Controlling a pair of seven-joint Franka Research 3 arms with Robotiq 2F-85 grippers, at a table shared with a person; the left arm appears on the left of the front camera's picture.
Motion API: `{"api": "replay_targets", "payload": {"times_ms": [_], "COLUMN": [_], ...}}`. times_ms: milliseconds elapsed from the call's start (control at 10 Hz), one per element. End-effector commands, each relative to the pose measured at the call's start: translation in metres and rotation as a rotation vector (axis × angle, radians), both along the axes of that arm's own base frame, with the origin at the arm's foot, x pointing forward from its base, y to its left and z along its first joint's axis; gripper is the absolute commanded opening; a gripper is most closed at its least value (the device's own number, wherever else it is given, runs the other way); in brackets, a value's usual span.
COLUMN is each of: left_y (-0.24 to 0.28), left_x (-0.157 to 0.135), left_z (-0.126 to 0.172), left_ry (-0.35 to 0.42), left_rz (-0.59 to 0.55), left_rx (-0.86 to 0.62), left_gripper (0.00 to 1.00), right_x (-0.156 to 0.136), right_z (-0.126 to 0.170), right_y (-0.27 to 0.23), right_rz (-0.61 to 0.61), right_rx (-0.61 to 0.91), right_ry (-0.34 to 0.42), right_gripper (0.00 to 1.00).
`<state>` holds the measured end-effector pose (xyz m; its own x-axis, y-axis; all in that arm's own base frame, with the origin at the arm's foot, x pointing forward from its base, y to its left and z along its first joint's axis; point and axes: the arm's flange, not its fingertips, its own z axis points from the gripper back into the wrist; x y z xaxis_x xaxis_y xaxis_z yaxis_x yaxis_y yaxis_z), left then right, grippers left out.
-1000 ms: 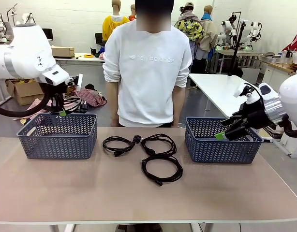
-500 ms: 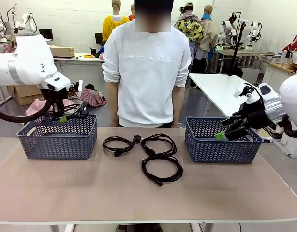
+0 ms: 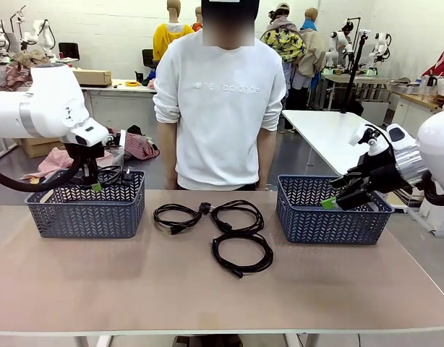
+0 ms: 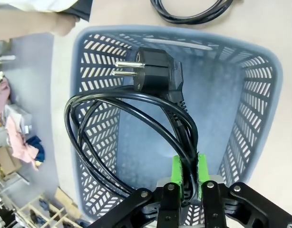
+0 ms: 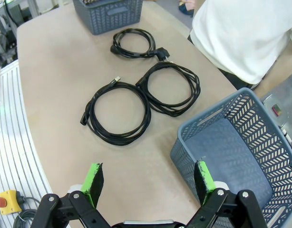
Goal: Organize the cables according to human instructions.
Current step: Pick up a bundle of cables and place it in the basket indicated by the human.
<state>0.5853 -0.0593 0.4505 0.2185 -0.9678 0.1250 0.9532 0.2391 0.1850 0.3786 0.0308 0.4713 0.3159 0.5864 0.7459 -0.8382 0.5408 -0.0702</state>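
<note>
Bright even indoor light, sharp, wide-angle wrist distortion.

Three thin black cords, each wound into a loose round coil, lie flat mid-table. The leftmost coil (image 5: 132, 53) sits just beside the middle coil (image 5: 172, 110), and the nearest coil (image 5: 120, 137) touches the middle one's edge. A fourth coil (image 4: 155, 71), with a round two-pin plug, hangs pinched in the left gripper (image 4: 189, 166) over a grey-blue lattice basket (image 4: 84, 71).

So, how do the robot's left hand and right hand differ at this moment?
The left hand is shut on a coiled cable; the right hand is open and empty. The left hand hangs over the left basket; the right hand is at the right basket. Both are black with green pads.
</note>
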Motion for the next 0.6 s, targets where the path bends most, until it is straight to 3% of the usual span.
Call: {"api": "replay_targets", "payload": {"times_ms": [0, 500], "left_y": [-0.0020, -0.0015], "left_x": [-0.0013, 0.0001], "left_z": [-0.0037, -0.0045], "left_ry": [-0.013, -0.005], "left_rz": [0.017, 0.033], "left_rx": [0.021, 0.019], "left_gripper": [0.00, 0.00], "right_x": [0.0042, 0.0042], "right_z": [-0.0023, -0.0023], "right_y": [-0.0013, -0.0013], "right_rz": [0.020, 0.020], "right_rx": [0.016, 0.016], "right_ry": [-0.017, -0.017], "right_gripper": [1.00, 1.00]}}
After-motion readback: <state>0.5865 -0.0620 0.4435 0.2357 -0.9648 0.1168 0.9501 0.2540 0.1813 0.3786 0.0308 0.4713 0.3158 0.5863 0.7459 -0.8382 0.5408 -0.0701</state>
